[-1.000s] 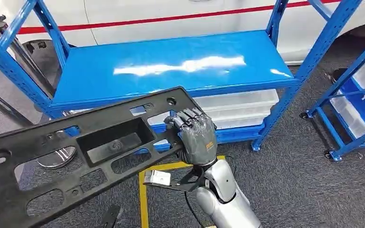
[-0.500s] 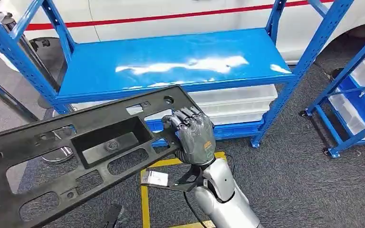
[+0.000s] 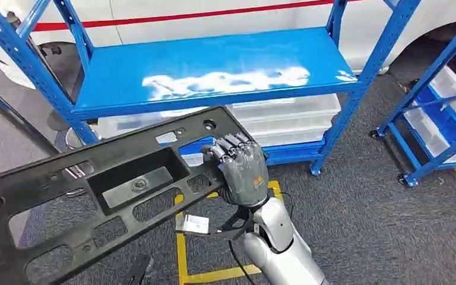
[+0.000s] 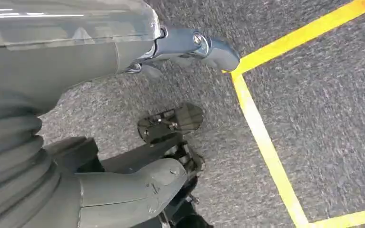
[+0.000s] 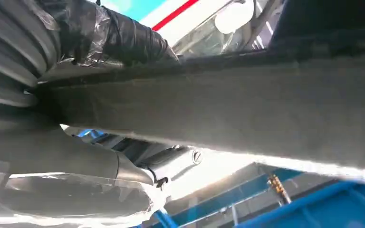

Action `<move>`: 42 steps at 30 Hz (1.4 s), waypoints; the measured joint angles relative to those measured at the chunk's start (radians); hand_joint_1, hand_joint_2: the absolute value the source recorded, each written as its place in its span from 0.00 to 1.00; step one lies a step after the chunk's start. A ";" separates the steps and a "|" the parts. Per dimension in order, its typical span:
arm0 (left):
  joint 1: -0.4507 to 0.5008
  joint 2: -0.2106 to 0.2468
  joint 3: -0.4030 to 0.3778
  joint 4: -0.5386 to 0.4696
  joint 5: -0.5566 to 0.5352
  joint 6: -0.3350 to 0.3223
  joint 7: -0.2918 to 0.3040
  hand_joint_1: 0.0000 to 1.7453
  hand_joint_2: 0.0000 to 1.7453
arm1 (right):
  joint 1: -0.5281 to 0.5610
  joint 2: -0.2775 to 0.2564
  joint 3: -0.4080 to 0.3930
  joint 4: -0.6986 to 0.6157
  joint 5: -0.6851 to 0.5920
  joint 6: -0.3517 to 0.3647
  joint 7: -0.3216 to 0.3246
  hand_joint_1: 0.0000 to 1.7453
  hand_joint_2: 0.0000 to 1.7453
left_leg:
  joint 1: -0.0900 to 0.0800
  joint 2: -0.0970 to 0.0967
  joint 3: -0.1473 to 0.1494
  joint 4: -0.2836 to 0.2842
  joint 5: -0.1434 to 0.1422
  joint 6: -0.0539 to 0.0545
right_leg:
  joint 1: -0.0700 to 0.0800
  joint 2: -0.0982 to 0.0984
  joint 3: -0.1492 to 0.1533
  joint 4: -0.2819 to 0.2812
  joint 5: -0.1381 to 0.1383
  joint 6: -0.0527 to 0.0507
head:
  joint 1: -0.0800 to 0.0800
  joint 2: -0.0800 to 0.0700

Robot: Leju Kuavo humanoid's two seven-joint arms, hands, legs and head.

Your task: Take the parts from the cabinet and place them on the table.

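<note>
nearest the camera in the head view, the right hand grips the right end of a long black plastic part, its dark fingers curled over the part's upper edge and the silver forearm rising from below. the part stretches away from the hand to the left and toward the viewer, tilted so its far left end sits lowest in the picture, held in the air above the grey carpet with its yellow floor lines. in the right wrist view the same part crosses just in front of the hand's grey ribbed cover. in the left wrist view the left hand hangs over the carpet; whether it is open or closed cannot be told. beyond the part stands the blue cabinet, its glossy shelf just past the held end, with white bins on the level beneath. behind it runs a white surface with a red stripe, and a second blue rack stands to the right.
</note>
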 joint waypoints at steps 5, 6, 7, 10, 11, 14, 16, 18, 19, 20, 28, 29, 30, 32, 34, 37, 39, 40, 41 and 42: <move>0.001 0.000 -0.003 0.000 0.000 -0.001 0.000 0.00 1.00 | -0.002 0.001 0.002 -0.001 0.001 0.000 0.002 1.00 1.00 | 0.009 -0.003 -0.052 0.139 -0.135 -0.020 | -0.006 -0.006 -0.027 -0.013 0.034 -0.033 | 0.000 0.000; 0.001 0.000 -0.003 0.000 0.000 -0.001 0.000 0.00 1.00 | -0.002 0.001 0.002 -0.001 0.001 0.000 0.002 1.00 1.00 | 0.009 -0.003 -0.052 0.139 -0.135 -0.020 | -0.006 -0.006 -0.027 -0.013 0.034 -0.033 | 0.000 0.000; 0.001 0.000 -0.003 0.000 0.000 -0.001 0.000 0.00 1.00 | -0.002 0.001 0.002 -0.001 0.001 0.000 0.002 1.00 1.00 | 0.009 -0.003 -0.053 0.143 -0.138 -0.020 | -0.006 -0.006 -0.028 -0.013 0.034 -0.033 | 0.000 0.000; 0.002 0.000 -0.004 0.000 -0.001 -0.002 0.001 0.00 1.00 | -0.001 0.001 0.006 0.000 0.003 0.000 0.005 1.00 1.00 | 0.010 -0.003 -0.078 0.297 -0.191 -0.026 | -0.004 -0.007 -0.065 -0.009 0.060 -0.033 | 0.000 0.000; 0.001 0.000 -0.004 0.000 -0.001 -0.002 0.001 0.00 1.00 | -0.001 0.001 0.006 0.000 0.003 0.000 0.006 1.00 1.00 | 0.010 -0.003 -0.002 0.199 -0.130 -0.021 | -0.004 -0.006 -0.083 -0.006 0.072 -0.031 | 0.000 0.000; -0.004 0.000 -0.004 0.000 -0.001 -0.002 0.001 0.00 1.00 | -0.002 0.001 0.007 -0.005 0.004 0.000 0.009 1.00 1.00 | 0.000 -0.005 0.151 -0.033 -0.116 0.000 | -0.001 -0.005 -0.096 -0.006 0.092 -0.016 | 0.000 0.000; -0.004 0.000 -0.005 0.000 0.000 -0.002 0.001 0.00 1.00 | -0.001 0.001 0.008 -0.005 0.008 0.000 0.013 1.00 1.00 | -0.005 -0.006 0.137 -0.036 -0.108 0.006 | -0.007 -0.007 -0.096 -0.015 0.107 -0.003 | 0.000 0.000; -0.003 -0.001 -0.005 0.000 0.000 -0.002 0.001 0.00 1.00 | 0.000 0.001 0.009 -0.008 0.016 0.000 0.018 1.00 1.00 | -0.001 -0.004 0.132 -0.055 -0.084 0.020 | -0.004 -0.005 -0.097 -0.024 0.121 0.011 | 0.000 0.000; -0.004 -0.004 -0.005 0.000 -0.001 -0.002 0.001 0.00 1.00 | 0.000 0.000 0.009 -0.009 0.019 0.000 0.021 1.00 1.00 | 0.004 0.002 0.134 -0.061 -0.070 0.024 | -0.007 -0.004 -0.104 -0.012 0.096 0.014 | 0.000 0.000; -0.004 -0.006 -0.006 0.000 -0.001 -0.003 0.001 0.00 1.00 | 0.001 -0.002 0.010 -0.009 0.021 0.000 0.021 1.00 1.00 | 0.003 0.002 0.123 -0.063 -0.062 0.033 | -0.007 -0.004 -0.116 0.026 0.045 0.015 | 0.000 0.000; 0.009 -0.010 -0.013 0.000 -0.005 -0.004 0.000 0.00 1.00 | 0.022 -0.010 0.014 -0.015 0.035 0.000 0.032 1.00 1.00 | 0.001 0.002 0.026 -0.006 -0.029 0.030 | -0.010 -0.004 -0.004 0.038 0.005 0.020 | 0.000 0.000; 0.009 -0.011 -0.013 0.000 -0.005 -0.004 0.000 0.00 1.00 | 0.022 -0.010 0.014 -0.015 0.035 0.000 0.032 1.00 1.00 | -0.004 0.001 0.013 0.001 -0.028 0.023 | -0.004 -0.003 0.014 0.002 -0.019 0.014 | 0.000 0.000; 0.009 -0.011 -0.014 0.000 -0.005 -0.005 -0.001 0.00 1.00 | 0.023 -0.010 0.015 -0.017 0.035 0.000 0.033 1.00 1.00 | -0.003 0.001 0.013 0.003 -0.023 0.017 | -0.001 -0.002 0.007 0.007 -0.008 0.007 | 0.000 0.000; 0.009 -0.011 -0.014 0.000 -0.005 -0.005 -0.002 0.00 1.00 | 0.024 -0.011 0.015 -0.017 0.035 0.000 0.034 1.00 1.00 | -0.001 0.001 0.011 0.002 -0.012 0.004 | 0.002 -0.001 0.001 0.002 -0.003 -0.003 | 0.000 0.000; 0.011 -0.011 -0.014 0.000 -0.005 -0.005 -0.002 0.00 1.00 | 0.023 -0.011 0.015 -0.017 0.035 0.000 0.035 1.00 1.00 | 0.004 -0.001 0.001 0.013 -0.024 -0.009 | -0.005 -0.005 -0.007 -0.009 0.017 -0.025 | 0.000 0.000; 0.011 -0.012 -0.015 0.000 -0.005 -0.005 -0.002 0.00 1.00 | 0.023 -0.010 0.015 -0.017 0.035 0.000 0.035 1.00 1.00 | 0.009 -0.001 -0.056 0.179 -0.172 -0.022 | -0.005 -0.005 -0.037 -0.011 0.041 -0.037 | 0.000 0.000; 0.011 -0.012 -0.015 0.000 -0.005 -0.005 0.000 0.00 1.00 | 0.023 -0.010 0.015 -0.017 0.036 0.000 0.035 1.00 1.00 | 0.009 -0.001 -0.078 0.287 -0.214 -0.027 | -0.004 -0.006 -0.060 -0.009 0.056 -0.036 | 0.000 0.000; 0.012 -0.012 -0.015 0.000 -0.005 -0.006 0.000 0.00 1.00 | 0.024 -0.010 0.015 -0.017 0.037 0.000 0.035 1.00 1.00 | 0.010 -0.001 -0.063 0.284 -0.195 -0.028 | -0.004 -0.006 -0.070 -0.007 0.063 -0.035 | 0.000 0.000; 0.011 -0.012 -0.015 0.000 -0.005 -0.006 0.000 0.00 1.00 | 0.024 -0.010 0.015 -0.017 0.037 0.000 0.037 1.00 1.00 | 0.010 -0.001 -0.027 0.239 -0.160 -0.027 | -0.004 -0.006 -0.081 -0.006 0.070 -0.034 | 0.000 0.000; 0.011 -0.011 -0.015 0.000 -0.005 -0.006 0.000 0.00 1.00 | 0.024 -0.010 0.015 -0.017 0.037 0.000 0.037 1.00 1.00 | 0.010 -0.001 0.031 0.157 -0.120 -0.025 | -0.004 -0.005 -0.090 -0.004 0.077 -0.032 | 0.000 0.000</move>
